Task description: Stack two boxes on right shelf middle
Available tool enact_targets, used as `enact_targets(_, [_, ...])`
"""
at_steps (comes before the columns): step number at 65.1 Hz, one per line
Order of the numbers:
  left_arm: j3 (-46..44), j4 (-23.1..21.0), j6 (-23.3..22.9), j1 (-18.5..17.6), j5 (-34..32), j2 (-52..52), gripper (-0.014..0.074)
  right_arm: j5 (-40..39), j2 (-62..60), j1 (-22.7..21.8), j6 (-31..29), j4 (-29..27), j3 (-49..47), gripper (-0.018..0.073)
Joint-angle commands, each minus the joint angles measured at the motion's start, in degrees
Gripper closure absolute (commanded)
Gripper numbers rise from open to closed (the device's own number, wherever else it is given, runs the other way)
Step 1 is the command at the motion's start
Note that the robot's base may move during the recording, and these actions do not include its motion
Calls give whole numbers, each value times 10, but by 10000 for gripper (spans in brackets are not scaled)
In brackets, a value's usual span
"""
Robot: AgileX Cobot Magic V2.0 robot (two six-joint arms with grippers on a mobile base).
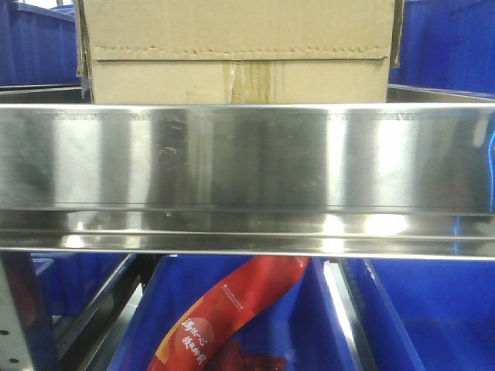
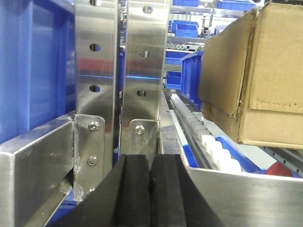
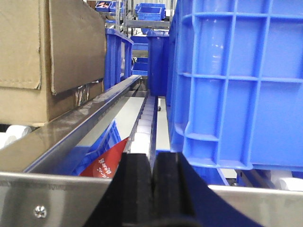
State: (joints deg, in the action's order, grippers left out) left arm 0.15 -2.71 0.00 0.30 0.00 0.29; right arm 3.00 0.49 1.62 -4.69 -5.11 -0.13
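Steel shelf [image 1: 247, 158] carries one cardboard box [image 1: 236, 50].

Tall blue ribbed plastic bins [image 3: 239, 80] rise just right of and beyond the right fingers; more blue bins [image 3: 150, 10] sit on distant metal racks [image 3: 142, 22] far ahead of them; a track of white plastic rollers [image 2: 208, 139] runs away ahead and right of the left fingers; a red printed packet with pale lettering [image 1: 224, 317] lies in a blue bin on the level below; bright light glares off the metal surfaces.
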Motion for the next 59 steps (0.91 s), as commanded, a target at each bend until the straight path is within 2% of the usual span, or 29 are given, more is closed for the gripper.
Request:
enact_targets(1, [-2, -2, 3, 1, -10, -3, 708, -21, -5, -2, 3, -3, 1, 721])
enact_targets(59, [-2, -2, 3, 1, -10, -3, 708, -22, -5, -2, 3, -3, 1, 721])
